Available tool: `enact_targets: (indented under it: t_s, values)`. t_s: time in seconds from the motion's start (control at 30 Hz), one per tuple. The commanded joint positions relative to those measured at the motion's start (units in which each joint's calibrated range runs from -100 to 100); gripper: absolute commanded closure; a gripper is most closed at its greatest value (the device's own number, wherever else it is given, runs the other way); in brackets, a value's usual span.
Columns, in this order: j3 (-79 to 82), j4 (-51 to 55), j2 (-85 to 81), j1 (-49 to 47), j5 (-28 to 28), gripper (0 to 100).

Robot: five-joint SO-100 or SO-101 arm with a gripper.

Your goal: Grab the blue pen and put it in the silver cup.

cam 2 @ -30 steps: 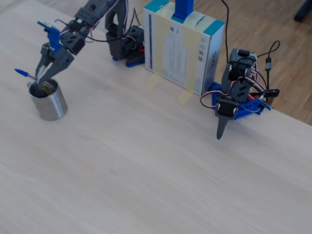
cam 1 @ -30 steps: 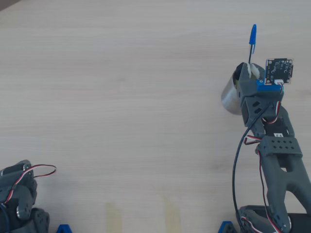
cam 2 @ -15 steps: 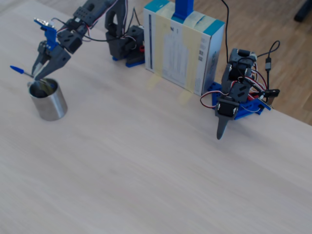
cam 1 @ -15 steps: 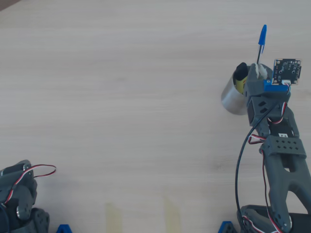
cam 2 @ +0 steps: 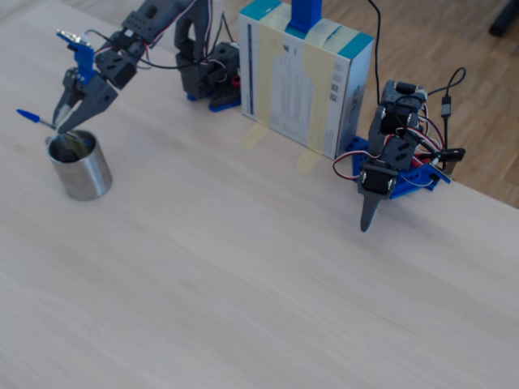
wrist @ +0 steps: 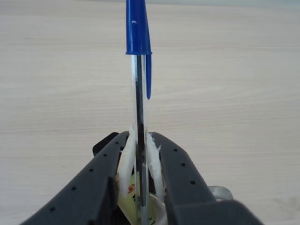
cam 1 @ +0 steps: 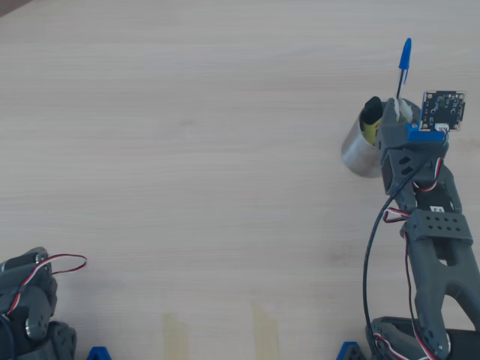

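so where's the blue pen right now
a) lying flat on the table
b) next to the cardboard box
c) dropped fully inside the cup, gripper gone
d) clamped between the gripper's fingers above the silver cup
d: the wrist view shows the gripper closed on the blue pen, and the fixed view shows it held tilted over the rim of the silver cup, cap end sticking out.

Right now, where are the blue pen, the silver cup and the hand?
blue pen (wrist: 138,33): wrist view, on its blue cap.
silver cup (cam 2: 83,173): fixed view, on its outer side wall.
hand (wrist: 139,154): wrist view, midway between the fingertips, shut on the pen barrel.
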Motion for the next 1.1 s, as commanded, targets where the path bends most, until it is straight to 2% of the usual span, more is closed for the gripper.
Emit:
enact_targets:
  t_s: [0.0,0.27,1.07]
  values:
    - [0.0,0.0,-1.1,-0.1,0.4,97]
    - [4.1,-0.1,-1.1,-0.1,0.4,98]
    - [3.2,-0.7,-1.2,-0.1,0.4,97]
